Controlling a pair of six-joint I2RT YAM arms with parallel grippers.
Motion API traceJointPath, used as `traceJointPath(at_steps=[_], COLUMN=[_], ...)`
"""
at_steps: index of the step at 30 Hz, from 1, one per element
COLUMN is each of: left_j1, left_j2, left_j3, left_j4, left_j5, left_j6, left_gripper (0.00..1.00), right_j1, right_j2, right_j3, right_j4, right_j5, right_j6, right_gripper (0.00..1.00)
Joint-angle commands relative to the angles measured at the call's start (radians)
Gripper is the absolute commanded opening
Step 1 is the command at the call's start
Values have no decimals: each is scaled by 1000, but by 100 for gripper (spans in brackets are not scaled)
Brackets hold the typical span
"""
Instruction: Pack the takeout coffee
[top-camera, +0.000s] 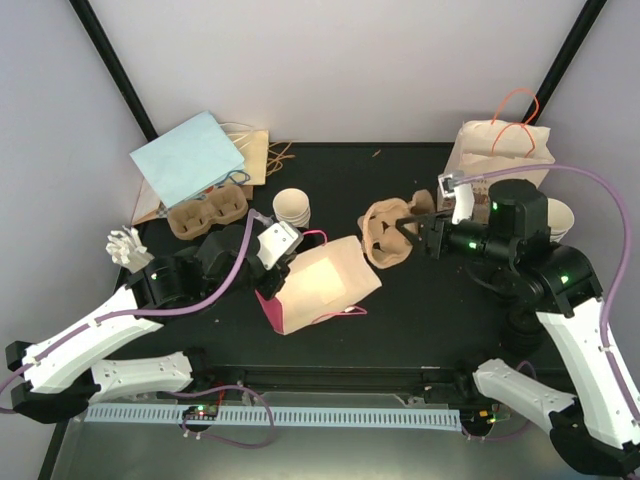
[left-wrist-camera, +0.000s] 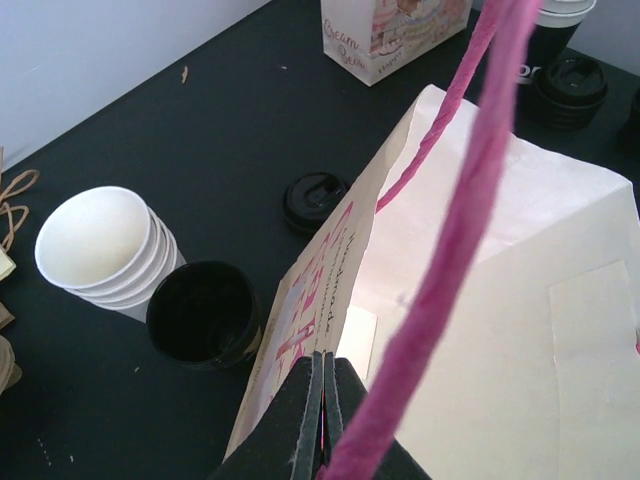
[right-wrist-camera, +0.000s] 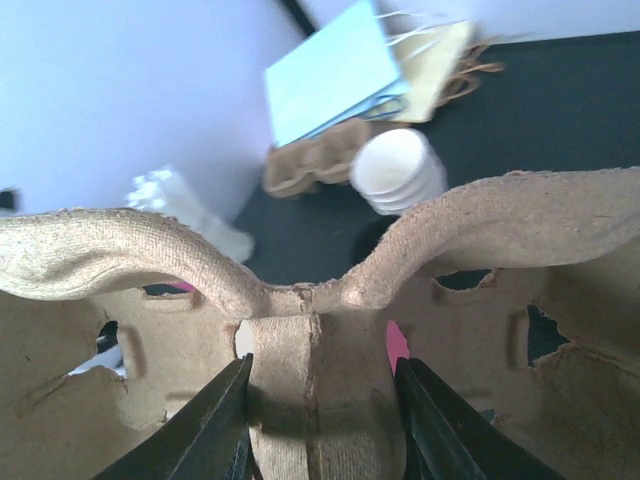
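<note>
A cream paper bag (top-camera: 322, 285) with pink handles lies on its side at the table's middle, mouth facing up and to the right. My left gripper (top-camera: 275, 246) is shut on the bag's upper rim; in the left wrist view the jaws (left-wrist-camera: 325, 375) pinch the printed edge (left-wrist-camera: 320, 290) beside the pink handle (left-wrist-camera: 450, 250). My right gripper (top-camera: 407, 232) is shut on a brown pulp cup carrier (top-camera: 385, 235) and holds it just right of the bag. In the right wrist view the fingers (right-wrist-camera: 215, 420) clamp the carrier's centre post (right-wrist-camera: 315, 370).
A stack of white cups (top-camera: 292, 208), an open black cup (left-wrist-camera: 203, 313) and a black lid (left-wrist-camera: 313, 197) stand behind the bag. A second carrier (top-camera: 207, 213) and a light blue bag (top-camera: 188, 155) are back left. A brown bag (top-camera: 500, 150) and lidded cups (left-wrist-camera: 570, 85) are back right.
</note>
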Motion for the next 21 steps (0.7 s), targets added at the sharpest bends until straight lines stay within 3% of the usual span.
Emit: traceJointPath(at_steps=[1, 6, 21], left_j1=[-3, -3, -2], left_j2=[-10, -9, 11], left_j3=[5, 4, 5], left_j4=[37, 49, 74], left_j5=[15, 26, 53], left_j6=[-7, -11, -13], left_gripper=[2, 1, 2], right_j1=[-3, 28, 220], right_j2=[10, -15, -36], right_j3=[2, -41, -207], right_j4=[118, 244, 452], right_j5=[-307, -426, -430], right_j6=[29, 101, 237], right_gripper=[39, 39, 37])
